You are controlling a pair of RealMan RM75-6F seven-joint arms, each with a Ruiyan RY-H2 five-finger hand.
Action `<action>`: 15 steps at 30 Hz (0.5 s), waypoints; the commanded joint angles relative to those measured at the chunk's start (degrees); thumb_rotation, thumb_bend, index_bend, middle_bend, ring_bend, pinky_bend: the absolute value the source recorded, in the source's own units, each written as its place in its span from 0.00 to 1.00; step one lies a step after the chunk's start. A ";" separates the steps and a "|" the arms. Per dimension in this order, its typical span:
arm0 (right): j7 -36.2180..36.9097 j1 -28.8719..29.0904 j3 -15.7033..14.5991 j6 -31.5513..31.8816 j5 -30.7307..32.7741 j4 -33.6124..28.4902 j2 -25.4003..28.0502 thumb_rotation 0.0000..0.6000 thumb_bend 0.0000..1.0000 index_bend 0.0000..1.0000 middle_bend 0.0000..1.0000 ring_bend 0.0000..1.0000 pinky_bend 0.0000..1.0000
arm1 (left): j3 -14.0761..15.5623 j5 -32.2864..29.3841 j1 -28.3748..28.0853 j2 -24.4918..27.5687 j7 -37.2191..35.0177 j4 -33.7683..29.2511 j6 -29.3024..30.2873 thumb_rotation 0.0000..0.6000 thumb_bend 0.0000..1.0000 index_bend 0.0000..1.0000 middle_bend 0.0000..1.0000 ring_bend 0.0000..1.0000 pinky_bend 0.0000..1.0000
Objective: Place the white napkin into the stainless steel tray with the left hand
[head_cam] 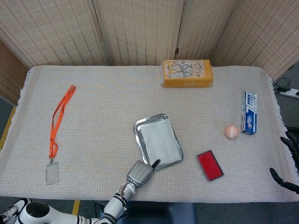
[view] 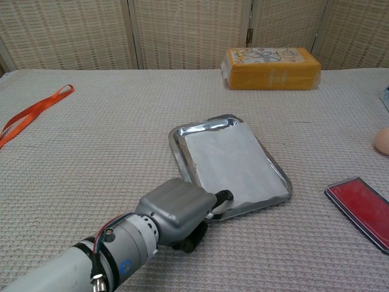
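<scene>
The stainless steel tray lies near the middle of the table. Inside it, the white napkin lies flat, its right edge riding up on the tray's right rim. My left hand sits at the tray's near corner and presses on the napkin's near corner, one dark fingertip resting on top of the napkin. My right hand shows only as dark fingers spread apart at the right edge of the head view, off the table and holding nothing.
An orange tissue box stands at the back. An orange lanyard with a clear badge lies at the left. An egg, a toothpaste box and a red case lie to the right of the tray.
</scene>
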 commanded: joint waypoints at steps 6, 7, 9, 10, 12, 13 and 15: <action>-0.10 -0.02 -0.02 0.08 -0.11 -0.03 -0.03 1.00 0.40 0.00 0.00 0.00 0.00 | 0.25 1.65 0.01 -0.13 -1.01 -0.11 0.56 1.00 0.74 0.11 1.00 1.00 1.00; -0.07 -0.03 -0.03 0.12 -0.14 -0.03 -0.02 1.00 0.40 0.00 0.00 0.00 0.00 | 0.28 2.29 0.04 -0.20 -1.45 -0.11 0.76 1.00 0.74 0.10 1.00 1.00 1.00; -0.09 -0.08 -0.09 0.19 -0.23 -0.02 -0.02 1.00 0.40 0.00 0.00 0.00 0.00 | 0.32 3.18 0.15 -0.34 -2.03 -0.02 1.14 1.00 0.74 0.07 1.00 1.00 1.00; -0.08 -0.08 -0.11 0.22 -0.30 -0.02 -0.01 1.00 0.40 0.00 0.00 0.00 0.00 | 0.34 3.54 0.19 -0.40 -2.21 0.10 1.31 1.00 0.74 0.05 1.00 1.00 1.00; -0.17 -0.08 -0.19 0.23 -0.48 -0.04 0.00 1.00 0.40 0.00 0.00 0.00 0.00 | 0.33 4.16 0.27 -0.54 -2.55 0.40 1.56 1.00 0.74 0.03 1.00 1.00 1.00; -0.23 -0.08 -0.23 0.24 -0.59 -0.06 0.00 1.00 0.40 0.00 0.00 0.00 0.00 | 0.28 4.41 0.33 -0.56 -2.77 0.48 1.65 1.00 0.74 0.01 1.00 1.00 1.00; -0.34 -0.09 -0.26 0.26 -0.64 -0.10 -0.02 1.00 0.40 0.00 0.00 0.00 0.00 | 0.21 4.90 0.40 -0.47 -3.09 0.47 1.83 1.00 0.74 0.01 1.00 1.00 1.00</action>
